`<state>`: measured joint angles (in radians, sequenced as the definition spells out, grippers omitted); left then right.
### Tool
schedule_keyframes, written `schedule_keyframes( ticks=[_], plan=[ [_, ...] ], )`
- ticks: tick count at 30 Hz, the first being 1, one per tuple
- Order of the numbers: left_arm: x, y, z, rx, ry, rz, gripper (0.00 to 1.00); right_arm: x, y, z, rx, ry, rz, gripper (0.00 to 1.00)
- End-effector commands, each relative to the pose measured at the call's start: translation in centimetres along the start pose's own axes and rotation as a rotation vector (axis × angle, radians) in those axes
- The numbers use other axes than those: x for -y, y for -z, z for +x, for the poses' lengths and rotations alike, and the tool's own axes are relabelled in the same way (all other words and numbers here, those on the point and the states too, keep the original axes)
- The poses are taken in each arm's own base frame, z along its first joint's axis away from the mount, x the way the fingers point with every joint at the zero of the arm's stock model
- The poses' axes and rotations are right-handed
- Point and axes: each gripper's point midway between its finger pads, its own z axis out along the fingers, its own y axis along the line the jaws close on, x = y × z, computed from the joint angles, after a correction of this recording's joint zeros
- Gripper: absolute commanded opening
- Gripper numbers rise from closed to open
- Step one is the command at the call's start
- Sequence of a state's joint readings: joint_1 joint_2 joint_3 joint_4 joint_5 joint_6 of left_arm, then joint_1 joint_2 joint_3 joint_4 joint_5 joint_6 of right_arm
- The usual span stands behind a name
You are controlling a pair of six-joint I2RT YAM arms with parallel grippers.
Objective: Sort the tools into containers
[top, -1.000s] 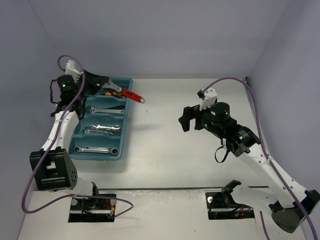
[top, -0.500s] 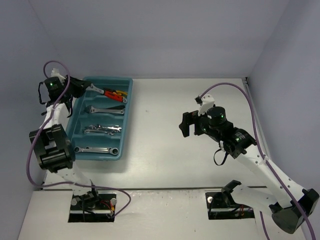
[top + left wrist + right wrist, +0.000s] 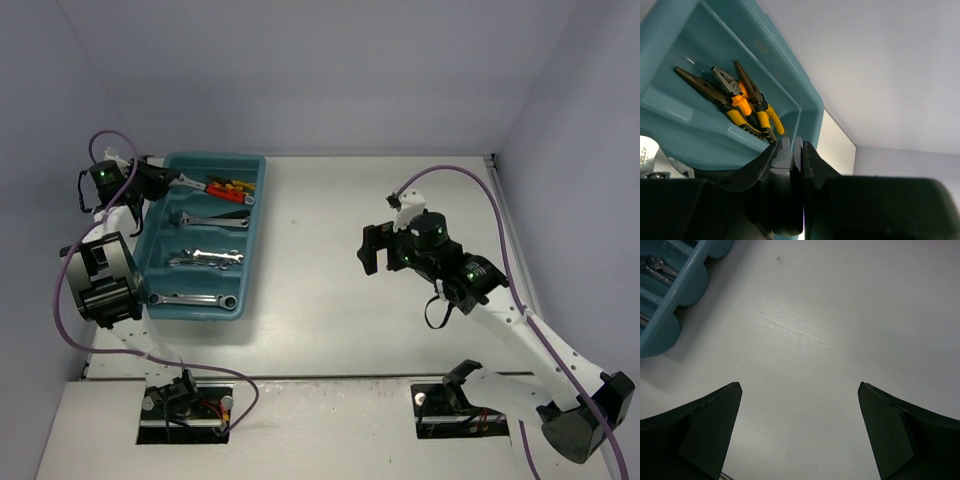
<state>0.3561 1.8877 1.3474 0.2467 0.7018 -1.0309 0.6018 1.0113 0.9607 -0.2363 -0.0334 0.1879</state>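
**A:** Tools (image 3: 204,258) all look to be in the teal tray (image 3: 254,225) on the left of the worktop (image 3: 330,200), bar the red-handled wrench in your left gripper. The pliers (image 3: 747,107) are bunched in the far compartment (image 3: 705,45), and the other wrenches (image 3: 192,299) lie in the three nearer ones. I spot none lying outside the tray, so by my reckoning you're at the tail end of the sort.

**B:** Agreed, so mind your left gripper (image 3: 791,145). It's tucked in at the tray's far left corner, jaws drawn to a thin slit just beside the rim. A pale sliver shows in that slit, and it's part of the wrench pinched there.

**A:** That's the danger spot. Swing sideways from there and you could hook the wall, drag the whole tray and bounce tools into the wrong compartment.

**B:** So lift first, then pull away. Watch the pliers too. They lie crossed, handles overlapping, and a knock to the tray could shift the pile.

**A:** And your right gripper (image 3: 799,385)?

**B:** Jaws spread wide with nothing in them, hanging over the worktop well apart from the tray. Only the tray's corner creeps into its wrist view. There's little risk there, unless you bring it across while the left arm is folded up by the tray. Then the two could meet.
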Motion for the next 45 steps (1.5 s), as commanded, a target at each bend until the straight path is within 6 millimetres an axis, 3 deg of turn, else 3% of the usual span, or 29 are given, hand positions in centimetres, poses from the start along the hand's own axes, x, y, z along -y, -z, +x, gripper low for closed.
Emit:
schedule_keyframes(
  ticks=[1,4,6,17,28,37,42,45],
  plan=[
    [1.9,-0.6,0.5,-0.021,-0.148,0.085,0.26,-0.1,-0.5,-1.5,0.042,0.005,-0.005,1.00],
    [1.0,-0.5,0.7,-0.014,-0.161,0.051,0.43,-0.1,-0.6,-1.3,0.036,0.005,-0.005,1.00],
    [0.3,-0.5,0.8,-0.013,-0.171,0.025,0.46,-0.1,-0.7,-1.2,0.033,0.005,-0.005,1.00],
    [-2.4,0.2,0.9,-0.006,-0.135,-0.068,0.55,-0.3,-0.9,-1.2,0.025,0.008,-0.019,1.00],
    [-4.4,4.7,0.1,0.033,-0.143,-0.367,0.58,-0.3,-1.1,-0.9,0.015,0.012,-0.020,1.00],
    [-3.5,6.7,-0.5,0.047,-0.176,-0.438,0.58,-0.3,-1.2,-1.0,0.015,0.021,-0.023,1.00],
    [-1.3,7.8,-1.5,0.067,-0.214,-0.433,0.58,-0.3,-0.8,-1.7,0.034,0.024,-0.019,1.00],
    [1.0,9.1,-1.8,0.079,-0.250,-0.400,0.58,-0.1,-0.4,-2.4,0.058,0.021,-0.003,1.00]
  ],
)
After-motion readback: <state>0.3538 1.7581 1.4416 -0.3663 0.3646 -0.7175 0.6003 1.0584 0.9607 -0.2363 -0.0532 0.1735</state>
